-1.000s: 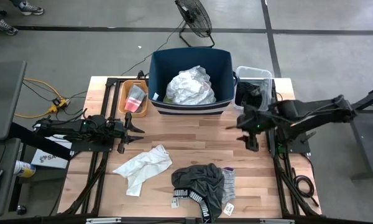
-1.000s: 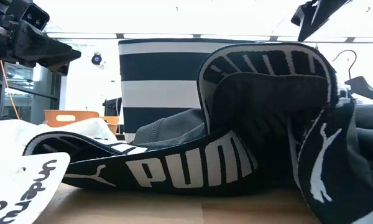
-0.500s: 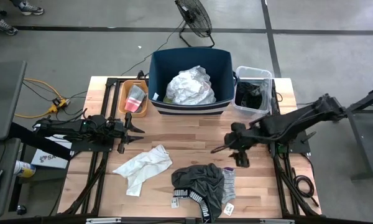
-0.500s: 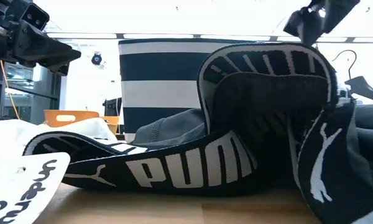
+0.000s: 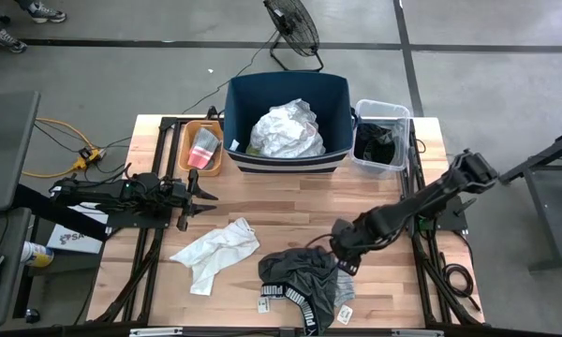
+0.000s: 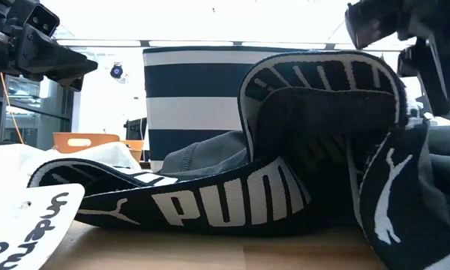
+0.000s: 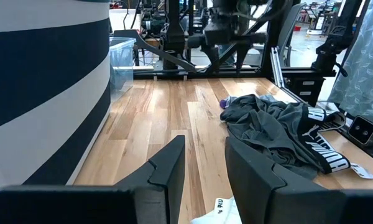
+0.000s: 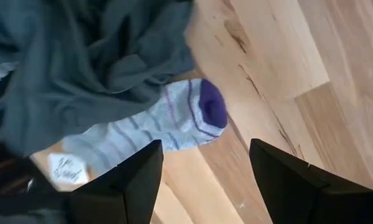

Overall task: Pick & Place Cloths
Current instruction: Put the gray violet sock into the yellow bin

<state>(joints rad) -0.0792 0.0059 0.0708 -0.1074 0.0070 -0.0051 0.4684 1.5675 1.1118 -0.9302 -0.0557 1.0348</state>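
The dark grey shorts [image 5: 300,273] with a lettered black-and-white waistband [image 6: 210,202] lie crumpled near the table's near edge. A grey striped sock with a purple toe [image 8: 174,124] pokes out from under their right side. A thin white garment [image 5: 217,251] lies flat to their left. My right gripper [image 5: 340,255] hovers open just above the sock's toe and the shorts' right edge, fingers [image 8: 286,180] spread to either side. My left gripper [image 5: 202,197] waits open at the table's left, above the wood [image 7: 205,165].
The navy bin [image 5: 288,150] at the far edge holds a crumpled white cloth [image 5: 288,129]. An orange tray [image 5: 201,145] stands to its left, and a clear box [image 5: 382,131] with dark items to its right. Bare wood stretches between the bin and the garments.
My right arm has swung from beside the clear box toward the near edge and leftward, coming down over the right side of the shorts and the sock. The garments lie as before.
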